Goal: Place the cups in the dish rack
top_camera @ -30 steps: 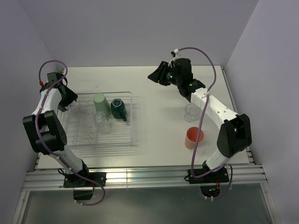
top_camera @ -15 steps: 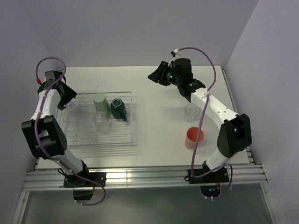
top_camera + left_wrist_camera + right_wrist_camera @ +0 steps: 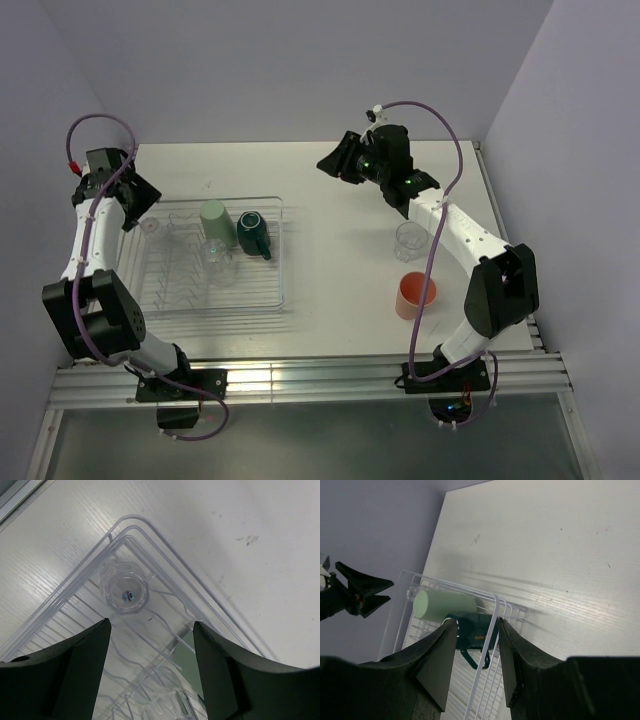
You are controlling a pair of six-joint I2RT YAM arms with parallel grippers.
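The dish rack lies left of centre. In it are a pale green tumbler, a dark teal mug upside down and a clear glass. Another clear glass stands upside down in the rack's far left corner. My left gripper hovers above that corner, open and empty. A clear glass and a salmon-pink tumbler stand on the table at the right. My right gripper hangs high over the far middle, open and empty, with the mug far below.
Walls close in the table at the back and on both sides. The right arm's forearm passes just behind the loose clear glass. The rack's raised rim runs below the right gripper's view.
My left gripper has drawn back and up toward the far left, away from the clear glass, which stays in the rack's corner. The right arm has not moved.
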